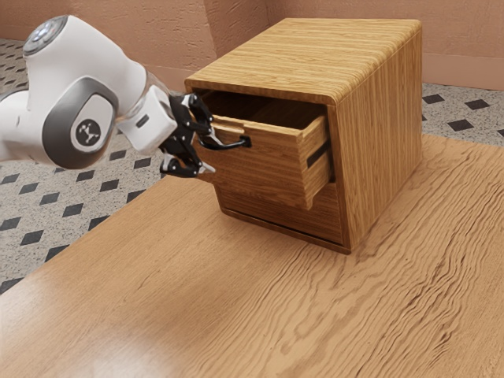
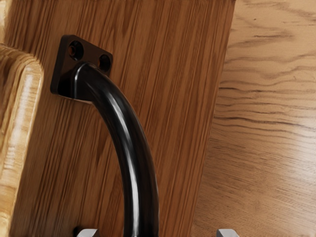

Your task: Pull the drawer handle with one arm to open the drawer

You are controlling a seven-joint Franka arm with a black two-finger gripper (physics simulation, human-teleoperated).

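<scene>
A wooden cabinet (image 1: 378,118) stands on the table, and its upper drawer (image 1: 260,169) is pulled partway out toward the exterior view's left. A black curved handle (image 1: 230,144) is bolted to the drawer front (image 2: 163,98). My gripper (image 1: 206,146) is at the handle, its fingers spread wide above and below the bar. In the wrist view the handle (image 2: 123,138) runs down between the two grey fingertips (image 2: 86,232), with clear gaps on both sides. The gripper (image 2: 155,232) is open around the handle.
The cabinet rests on a broad wooden table (image 1: 276,299) whose edge runs along the exterior view's left. Beyond it lies a tiled floor (image 1: 47,213), with a lower drawer front (image 1: 276,213) under the open one.
</scene>
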